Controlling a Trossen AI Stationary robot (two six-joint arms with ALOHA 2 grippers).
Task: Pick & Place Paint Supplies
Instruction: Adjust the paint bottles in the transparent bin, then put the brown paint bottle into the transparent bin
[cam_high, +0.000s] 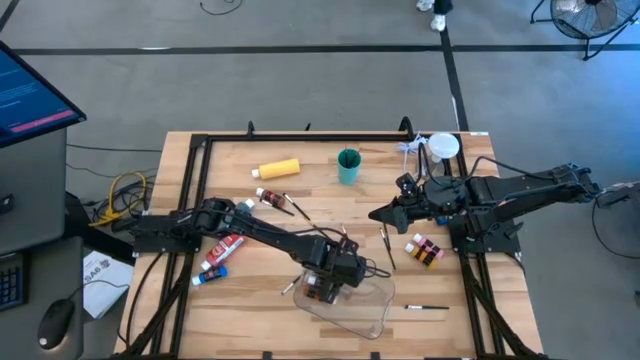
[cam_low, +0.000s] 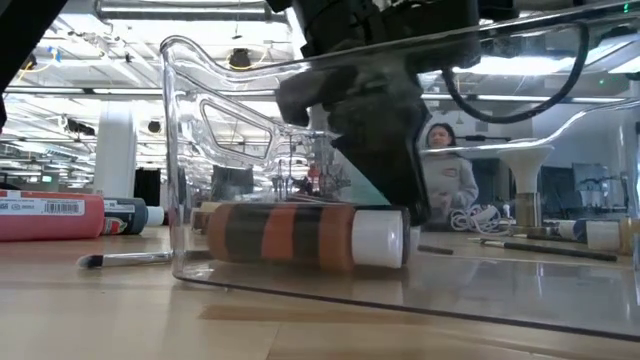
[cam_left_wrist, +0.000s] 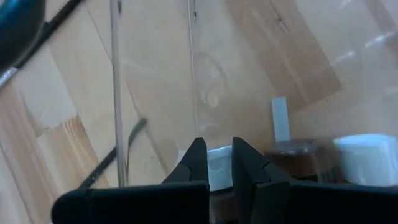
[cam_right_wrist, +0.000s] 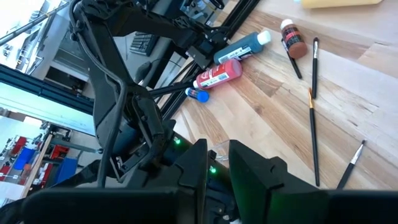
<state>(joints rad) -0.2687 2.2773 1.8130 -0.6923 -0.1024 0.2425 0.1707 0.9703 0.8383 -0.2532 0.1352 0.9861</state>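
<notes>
Bottles of brown paint with white caps lie inside the clear plastic tray (cam_high: 368, 312), which serves as landmark: one brown paint bottle (cam_low: 305, 236) rests on its side on the tray floor, close to the tray's wall. The left gripper (cam_high: 322, 285) reaches down into the tray over that bottle, its fingers (cam_left_wrist: 194, 163) drawn together with a white bottle cap seen between them. Just outside the tray lie thin paint brushes (cam_high: 386, 246). Farther out from the tray are a red tube (cam_high: 226, 247) and a blue tube (cam_high: 213, 272), a yellow bottle (cam_high: 279, 169), and a teal cup (cam_high: 348, 166). The right gripper (cam_high: 383, 214) hovers beyond the tray, narrowly parted, holding nothing visible.
</notes>
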